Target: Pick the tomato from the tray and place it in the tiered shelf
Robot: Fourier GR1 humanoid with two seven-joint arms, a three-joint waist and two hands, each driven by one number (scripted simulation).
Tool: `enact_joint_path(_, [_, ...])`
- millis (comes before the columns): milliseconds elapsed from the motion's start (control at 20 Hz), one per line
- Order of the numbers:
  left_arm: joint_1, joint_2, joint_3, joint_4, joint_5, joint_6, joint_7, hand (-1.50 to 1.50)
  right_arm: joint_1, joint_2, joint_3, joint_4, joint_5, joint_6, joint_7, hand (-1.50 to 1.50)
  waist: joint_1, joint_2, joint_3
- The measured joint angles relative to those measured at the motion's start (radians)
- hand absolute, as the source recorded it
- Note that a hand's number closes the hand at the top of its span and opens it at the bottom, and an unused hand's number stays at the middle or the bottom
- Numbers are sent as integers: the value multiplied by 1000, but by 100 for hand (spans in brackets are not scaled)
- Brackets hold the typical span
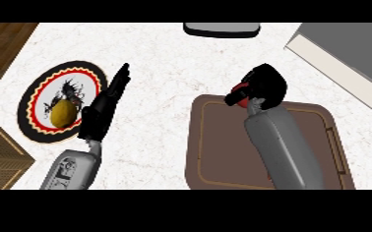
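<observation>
Right hand [256,89] curled round the tomato [240,88] at the tray's [218,142] far edge, lifting it for the shelf, not seen. Left hand [105,103] flat, idle, well left of tray.

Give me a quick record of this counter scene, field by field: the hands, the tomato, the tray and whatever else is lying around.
right hand: curled round the tomato, at the tray's far edge
tomato: red, mostly hidden by the fingers
tray: brown, rectangular, under the right forearm
left hand: open, fingers straight, beside the plate
plate: patterned, round, holds a yellow fruit
tiered shelf: cannot identify
</observation>
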Motion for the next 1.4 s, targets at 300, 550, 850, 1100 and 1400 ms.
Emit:
enact_joint_path(300, [-25, -3, -5, 9, -1, -12, 11, 0, -215, 0, -92, 157, 50, -149, -13, 150, 19, 4, 0])
enact_joint_path(550, [-19, -5, -3, 4, -2, -9, 9, 0, -340, 0, -127, 221, 139, -293, -32, 150, 13, -1, 0])
enact_joint_path(850, [4, 2, 8, -3, -1, -8, 2, 0, -484, -1, -169, 302, 283, -367, 1, 150, -4, -8, -2])
enact_joint_path(1100, [6, -2, 12, -3, -3, -4, 9, 0, -600, -20, -213, 371, 432, -355, 55, 150, -19, -12, -2])
enact_joint_path(1400, [22, 14, 34, 0, 10, -18, -2, 0, -714, -63, -267, 414, 585, -329, 88, 150, -30, -13, -2])
